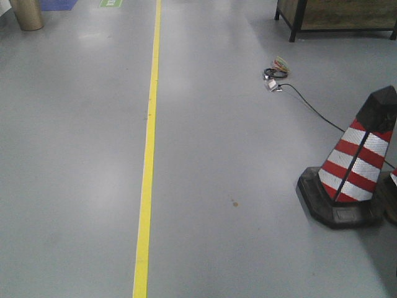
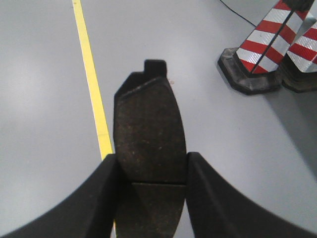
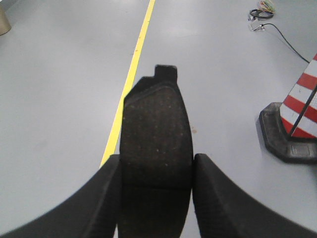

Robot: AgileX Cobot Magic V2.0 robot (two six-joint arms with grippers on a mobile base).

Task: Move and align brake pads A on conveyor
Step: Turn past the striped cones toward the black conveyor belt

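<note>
My left gripper (image 2: 151,171) is shut and empty, held above the grey floor. In the right wrist view my right gripper (image 3: 156,171) is shut and empty too. Both grippers' closed fingers stick out forward. The conveyor is out of view in all frames. Neither gripper appears in the front view.
Grey floor with a yellow line (image 1: 147,155) running away from me. A red-and-white traffic cone (image 1: 353,167) stands at the right; the left wrist view shows two cones (image 2: 262,44). A cable with a small device (image 1: 273,81) lies farther ahead. Dark furniture (image 1: 335,18) stands far right.
</note>
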